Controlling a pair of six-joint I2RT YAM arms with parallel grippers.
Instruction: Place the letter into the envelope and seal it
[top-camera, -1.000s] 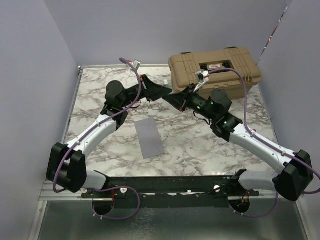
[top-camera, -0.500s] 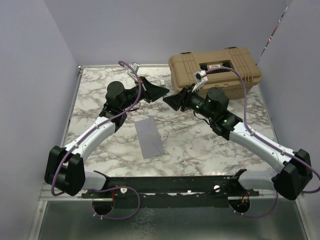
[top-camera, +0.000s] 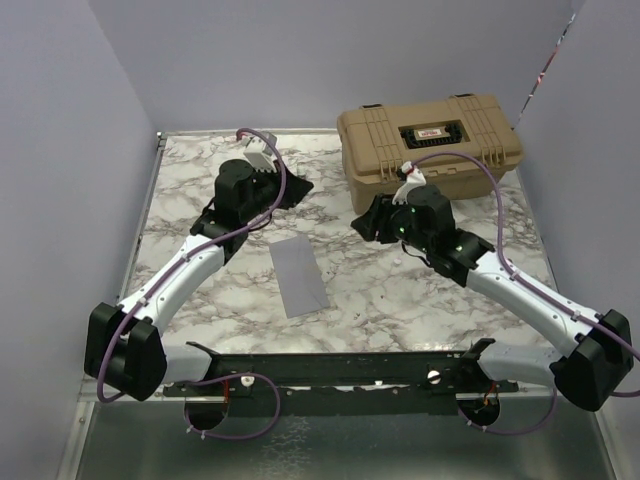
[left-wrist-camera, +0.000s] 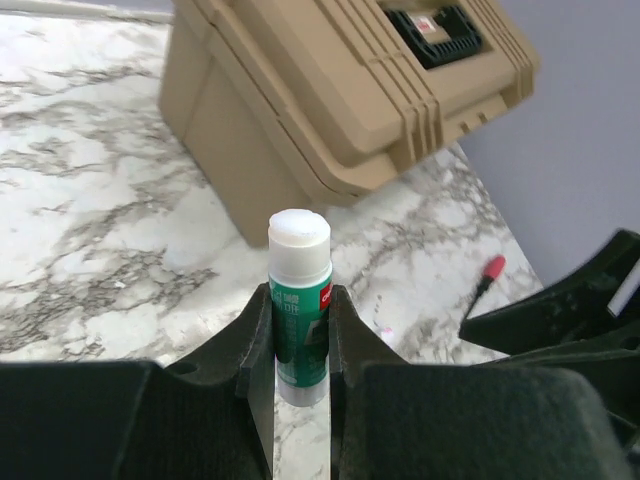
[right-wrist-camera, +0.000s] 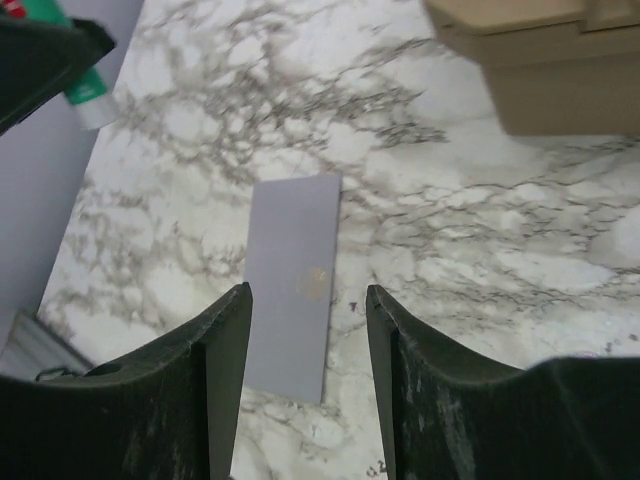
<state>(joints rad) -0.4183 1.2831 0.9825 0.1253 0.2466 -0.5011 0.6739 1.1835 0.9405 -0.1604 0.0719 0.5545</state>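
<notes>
The blue-grey envelope (top-camera: 298, 276) lies flat on the marble table, between the two arms; in the right wrist view the envelope (right-wrist-camera: 292, 285) shows a small tan spot. The tan letter is not in view. My left gripper (top-camera: 290, 188) is shut on a green and white glue stick (left-wrist-camera: 299, 250), held upright above the table at the back left; the left gripper (left-wrist-camera: 300, 300) clamps its lower body. My right gripper (top-camera: 362, 225) is open and empty, above the table right of the envelope; in its own view the right gripper (right-wrist-camera: 308, 295) frames the envelope's near end.
A tan toolbox (top-camera: 430, 135) stands at the back right, also in the left wrist view (left-wrist-camera: 340, 90). A small red-tipped black stick (left-wrist-camera: 493, 268) shows near the right arm. Grey walls close in on both sides of the table (top-camera: 200, 300).
The two grippers were close together left of the toolbox; they have drawn apart. The left one pulled back left with the glue stick, the right one swung right and down.
</notes>
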